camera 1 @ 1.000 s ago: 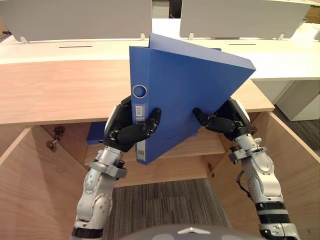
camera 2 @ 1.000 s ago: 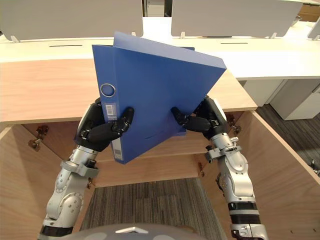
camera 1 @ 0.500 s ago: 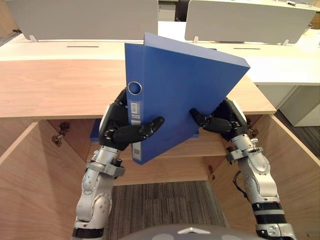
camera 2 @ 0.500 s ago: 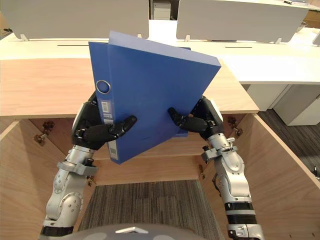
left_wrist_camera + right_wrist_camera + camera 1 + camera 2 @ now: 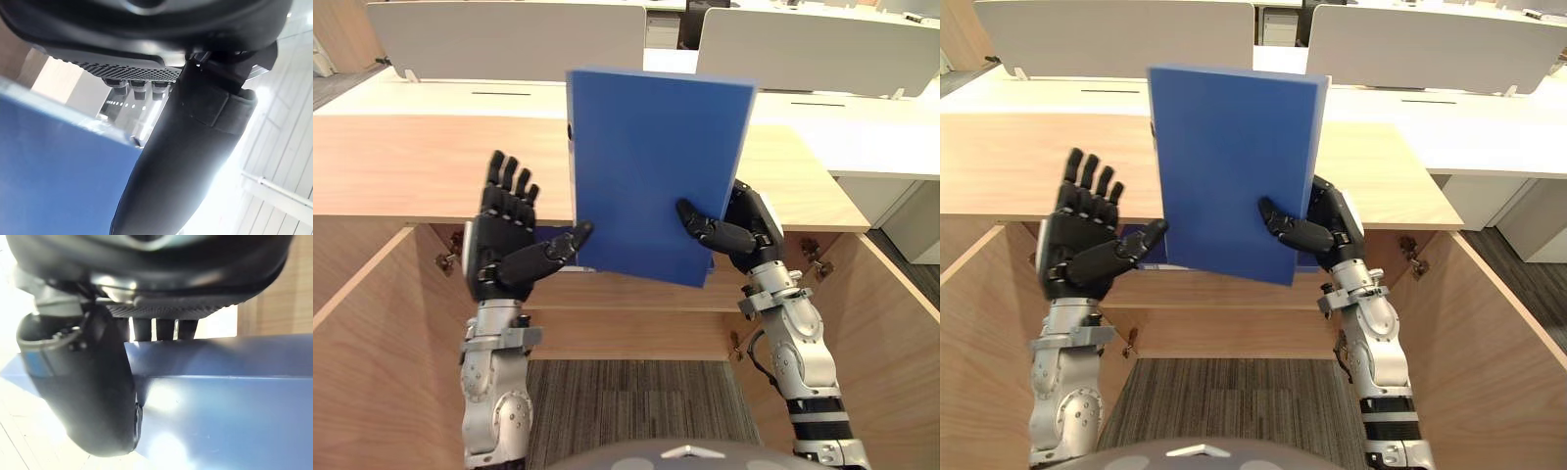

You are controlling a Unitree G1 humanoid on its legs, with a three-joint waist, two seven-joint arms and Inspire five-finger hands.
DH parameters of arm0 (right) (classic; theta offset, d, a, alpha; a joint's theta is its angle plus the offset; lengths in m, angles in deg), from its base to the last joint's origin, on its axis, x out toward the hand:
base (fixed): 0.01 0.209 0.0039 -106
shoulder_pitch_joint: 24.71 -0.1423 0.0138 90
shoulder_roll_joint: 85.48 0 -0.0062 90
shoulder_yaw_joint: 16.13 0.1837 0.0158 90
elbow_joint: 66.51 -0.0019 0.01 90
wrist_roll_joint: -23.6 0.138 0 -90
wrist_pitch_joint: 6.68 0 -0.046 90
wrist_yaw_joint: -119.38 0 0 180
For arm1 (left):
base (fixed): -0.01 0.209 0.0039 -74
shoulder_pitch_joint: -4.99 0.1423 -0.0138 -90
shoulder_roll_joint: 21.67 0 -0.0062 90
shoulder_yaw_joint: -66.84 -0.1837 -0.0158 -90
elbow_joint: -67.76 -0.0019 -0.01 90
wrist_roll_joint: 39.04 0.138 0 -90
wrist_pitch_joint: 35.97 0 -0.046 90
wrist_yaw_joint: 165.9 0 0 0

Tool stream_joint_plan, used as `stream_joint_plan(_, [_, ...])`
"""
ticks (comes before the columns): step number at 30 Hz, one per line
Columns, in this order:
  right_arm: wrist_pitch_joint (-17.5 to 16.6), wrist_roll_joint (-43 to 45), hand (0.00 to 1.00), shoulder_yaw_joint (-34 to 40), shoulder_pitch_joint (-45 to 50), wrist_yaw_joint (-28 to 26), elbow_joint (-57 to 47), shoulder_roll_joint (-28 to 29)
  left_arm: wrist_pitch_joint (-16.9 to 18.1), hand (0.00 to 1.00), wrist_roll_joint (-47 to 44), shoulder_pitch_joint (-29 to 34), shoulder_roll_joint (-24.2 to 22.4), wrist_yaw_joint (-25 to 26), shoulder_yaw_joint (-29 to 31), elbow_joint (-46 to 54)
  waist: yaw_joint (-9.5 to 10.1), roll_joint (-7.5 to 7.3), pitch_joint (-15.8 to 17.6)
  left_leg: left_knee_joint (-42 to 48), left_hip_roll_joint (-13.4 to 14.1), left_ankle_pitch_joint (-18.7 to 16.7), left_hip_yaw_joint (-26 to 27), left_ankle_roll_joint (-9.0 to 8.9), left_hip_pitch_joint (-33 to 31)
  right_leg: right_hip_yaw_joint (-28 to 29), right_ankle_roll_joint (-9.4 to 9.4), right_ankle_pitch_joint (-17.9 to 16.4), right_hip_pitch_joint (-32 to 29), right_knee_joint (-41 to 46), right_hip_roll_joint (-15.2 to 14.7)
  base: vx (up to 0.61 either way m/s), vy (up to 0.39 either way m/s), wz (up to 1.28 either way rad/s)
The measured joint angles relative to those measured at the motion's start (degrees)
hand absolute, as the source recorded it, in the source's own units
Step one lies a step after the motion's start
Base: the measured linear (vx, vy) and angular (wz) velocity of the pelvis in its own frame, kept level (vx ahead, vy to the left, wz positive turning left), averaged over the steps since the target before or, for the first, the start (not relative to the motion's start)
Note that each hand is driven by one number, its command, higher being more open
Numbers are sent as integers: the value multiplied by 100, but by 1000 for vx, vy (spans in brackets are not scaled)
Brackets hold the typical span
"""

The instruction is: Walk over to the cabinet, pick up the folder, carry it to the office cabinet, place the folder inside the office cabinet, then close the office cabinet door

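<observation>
One rectangular blue folder (image 5: 656, 166) held upright in the air, broad face toward the head camera, in front of the light wooden cabinet top (image 5: 401, 166) and above the cabinet's inner shelf (image 5: 636, 294). Gripped at its lower right edge by the dark right hand (image 5: 739, 227): thumb across the front face, fingers wrapped behind. Dark left hand (image 5: 504, 240) spread wide beside the lower left edge, fingers straight and pointing up, thumb tip touching the folder. Wooden cabinet doors (image 5: 372, 362) open at either side.
</observation>
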Motion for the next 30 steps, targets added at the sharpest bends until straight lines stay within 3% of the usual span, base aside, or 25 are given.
stream_joint_plan(7, [-1,3,0,231,0,86,-87,157,317,100,389,206,-316,541,853,90,26,25,-15,-14,-3,35,-210,-16,10,-205,-17,-40,118,-11,-3,-19,-9,15])
stream_joint_plan(16, [-1,-12,0,387,11,138,-265,207,316,100,861,699,-416,789,1275,-101,43,34,-12,-83,-7,88,-338,-32,-14,-336,-17,-63,135,-10,-7,-12,-1,8])
stream_joint_plan(30, [-1,-12,0,631,163,272,-414,225,-157,100,1768,903,-477,1070,1313,-2916,49,77,22,-86,6,70,-430,-56,-93,-444,-19,-136,101,0,-1,0,1,4])
